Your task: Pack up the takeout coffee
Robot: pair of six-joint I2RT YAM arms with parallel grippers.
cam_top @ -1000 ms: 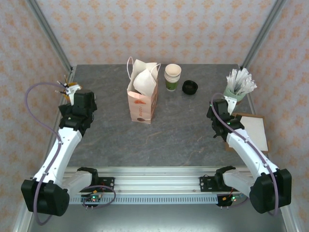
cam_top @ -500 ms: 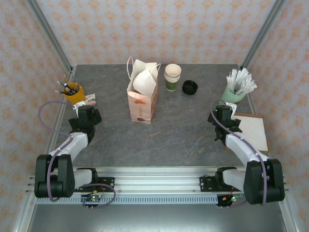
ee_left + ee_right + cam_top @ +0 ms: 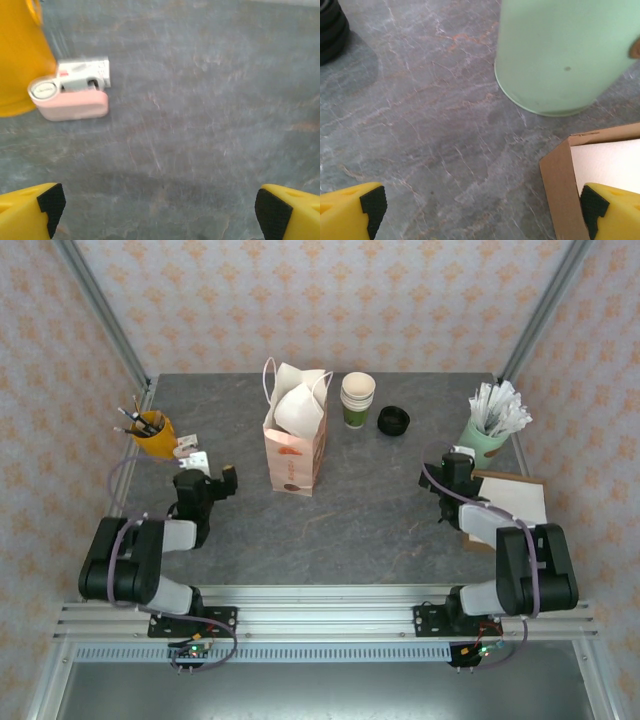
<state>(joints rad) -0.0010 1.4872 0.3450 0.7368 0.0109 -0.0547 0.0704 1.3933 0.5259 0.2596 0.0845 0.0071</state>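
Both arms are now reaching low over the table; a second ago their grippers were higher above it. The left gripper (image 3: pixel 160 207) hangs low over bare surface, jaws spread wide and holding nothing. It is near the pink-and-white object (image 3: pixel 72 95), which lies just beside the yellow pen cup (image 3: pixel 152 432). The right gripper (image 3: pixel 480 207) is likewise released and empty, positioned just left of the mint cup (image 3: pixel 560 55) of white sticks and the cardboard box (image 3: pixel 520 502). Neither gripper touches any item. The paper bag (image 3: pixel 293 455) stands upright at centre with white paper protruding from its mouth. The stack of cups (image 3: pixel 357 400) and the black lids (image 3: pixel 393 421) stand to its right, apart from it, in unchanged positions. The takeout coffee is judged to sit inside the bag, concealed by the white paper; this cannot be confirmed. Interpretation: both arms are lowering their open grippers toward the table.
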